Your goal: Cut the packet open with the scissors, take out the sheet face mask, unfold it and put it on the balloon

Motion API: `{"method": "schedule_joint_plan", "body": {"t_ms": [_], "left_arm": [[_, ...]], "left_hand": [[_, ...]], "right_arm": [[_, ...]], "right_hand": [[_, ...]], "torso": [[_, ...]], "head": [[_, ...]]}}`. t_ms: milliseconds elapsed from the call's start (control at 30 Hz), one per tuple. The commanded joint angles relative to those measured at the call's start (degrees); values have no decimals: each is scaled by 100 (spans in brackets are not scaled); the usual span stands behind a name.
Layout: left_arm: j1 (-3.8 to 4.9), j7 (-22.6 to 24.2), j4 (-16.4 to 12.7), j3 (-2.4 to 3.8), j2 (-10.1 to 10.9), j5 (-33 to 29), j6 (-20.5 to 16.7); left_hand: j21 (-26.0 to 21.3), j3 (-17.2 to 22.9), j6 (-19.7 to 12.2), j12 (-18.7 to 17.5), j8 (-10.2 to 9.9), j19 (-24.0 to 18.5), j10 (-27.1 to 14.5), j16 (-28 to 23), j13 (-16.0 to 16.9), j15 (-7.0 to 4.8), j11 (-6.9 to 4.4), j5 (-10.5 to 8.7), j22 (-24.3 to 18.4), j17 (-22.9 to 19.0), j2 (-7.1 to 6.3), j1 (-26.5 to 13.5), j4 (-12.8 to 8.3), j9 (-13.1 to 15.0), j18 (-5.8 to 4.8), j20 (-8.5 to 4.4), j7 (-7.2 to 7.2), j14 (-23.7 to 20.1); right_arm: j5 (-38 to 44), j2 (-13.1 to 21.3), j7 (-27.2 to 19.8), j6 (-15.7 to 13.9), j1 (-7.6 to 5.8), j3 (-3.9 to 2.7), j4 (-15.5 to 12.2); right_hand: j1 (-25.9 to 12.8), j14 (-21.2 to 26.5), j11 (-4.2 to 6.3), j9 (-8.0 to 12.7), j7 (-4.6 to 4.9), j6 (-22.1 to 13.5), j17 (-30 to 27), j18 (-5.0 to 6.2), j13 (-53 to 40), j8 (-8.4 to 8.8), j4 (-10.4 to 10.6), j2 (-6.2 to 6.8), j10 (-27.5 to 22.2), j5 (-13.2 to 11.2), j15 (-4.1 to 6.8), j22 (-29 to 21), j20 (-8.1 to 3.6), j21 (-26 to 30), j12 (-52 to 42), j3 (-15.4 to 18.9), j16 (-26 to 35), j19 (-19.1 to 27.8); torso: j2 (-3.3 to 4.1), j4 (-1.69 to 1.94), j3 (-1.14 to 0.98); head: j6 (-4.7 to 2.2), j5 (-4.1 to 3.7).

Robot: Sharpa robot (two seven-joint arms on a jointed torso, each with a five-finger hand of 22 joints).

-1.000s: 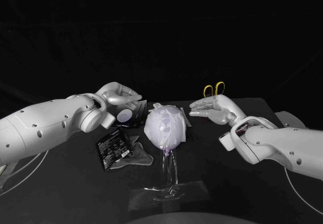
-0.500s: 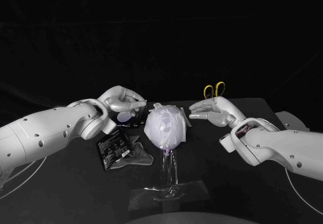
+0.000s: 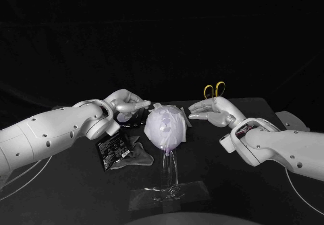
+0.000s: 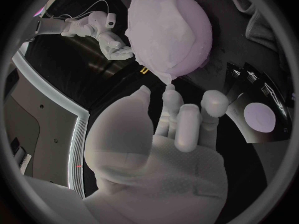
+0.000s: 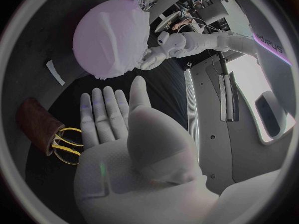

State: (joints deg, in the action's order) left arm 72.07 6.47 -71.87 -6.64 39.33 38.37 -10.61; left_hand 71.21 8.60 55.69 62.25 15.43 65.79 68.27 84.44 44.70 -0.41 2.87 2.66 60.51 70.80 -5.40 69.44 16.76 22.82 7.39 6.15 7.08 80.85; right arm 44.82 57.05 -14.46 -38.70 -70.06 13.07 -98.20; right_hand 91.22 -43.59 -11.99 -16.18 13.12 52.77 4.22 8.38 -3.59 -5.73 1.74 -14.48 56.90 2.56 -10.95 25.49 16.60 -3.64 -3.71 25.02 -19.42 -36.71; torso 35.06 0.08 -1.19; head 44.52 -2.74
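A pale balloon [image 3: 165, 129] stands on a clear stick stand [image 3: 169, 171], with the wrinkled white sheet mask [image 3: 164, 118] draped over it. It also appears in both wrist views as the balloon [image 4: 168, 32] and the balloon [image 5: 112, 37]. My left hand [image 3: 128, 105] hovers close at its left side, fingers apart and holding nothing. My right hand [image 3: 210, 110] is at its right side, fingers stretched flat toward the mask, also holding nothing. The cut black packet [image 3: 113, 149] lies flat on the table to the left of the stand. Yellow-handled scissors [image 3: 215, 89] stand behind my right hand.
A grey crumpled sheet [image 3: 138, 157] lies beside the packet. Another black packet with a white disc [image 4: 261, 117] lies behind my left hand. The scissors [image 5: 65, 144] sit in a brown holder [image 5: 34, 124]. A small white strip [image 5: 55, 72] lies near the balloon.
My left hand has moved right, closer to the balloon's left side. My right hand has stayed nearly still. The balloon and packet have stayed put.
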Motion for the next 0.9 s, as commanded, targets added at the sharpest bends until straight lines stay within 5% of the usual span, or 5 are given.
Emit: {"method": "schedule_joint_plan", "body": {"t_ms": [33,200,900], "left_arm": [[3,-390,15,9,-63,-3,167],[4,-560,58,13,-144,21,213],[5,-829,205,23,-276,119,176]], "left_hand": [[165,-53,47,213,57,134,138,78,267,-10,-21,11,202,195,70,10,2,8,-93,-6,-14,108],[353,-116,67,429,85,270,252,151,544,-24,-32,12,435,384,108,77,-1,9,-133,-20,-26,220],[450,-180,47,510,92,276,245,164,640,-24,-30,12,532,404,104,289,-15,-7,-143,-27,-20,241]], "right_arm": [[82,2,-67,1,3,-2,-18],[76,0,-87,-14,3,-2,-31],[51,11,-131,-42,3,-2,-61]], "right_hand": [[-8,-29,4,6,156,5,-8,91,-1,33,-40,-7,-45,22,-3,-6,1,-8,12,126,30,-29],[-8,-29,4,6,156,5,-8,91,-1,33,-40,-7,-45,22,-3,-6,1,-8,12,126,30,-29],[-8,-34,4,7,157,10,-8,92,-2,31,-48,-8,-43,22,-3,-11,1,-10,10,127,35,-33]], "torso": [[1,1,0],[-1,1,-1],[-6,2,2]], "head": [[9,-3],[22,-1],[29,-36]]}}
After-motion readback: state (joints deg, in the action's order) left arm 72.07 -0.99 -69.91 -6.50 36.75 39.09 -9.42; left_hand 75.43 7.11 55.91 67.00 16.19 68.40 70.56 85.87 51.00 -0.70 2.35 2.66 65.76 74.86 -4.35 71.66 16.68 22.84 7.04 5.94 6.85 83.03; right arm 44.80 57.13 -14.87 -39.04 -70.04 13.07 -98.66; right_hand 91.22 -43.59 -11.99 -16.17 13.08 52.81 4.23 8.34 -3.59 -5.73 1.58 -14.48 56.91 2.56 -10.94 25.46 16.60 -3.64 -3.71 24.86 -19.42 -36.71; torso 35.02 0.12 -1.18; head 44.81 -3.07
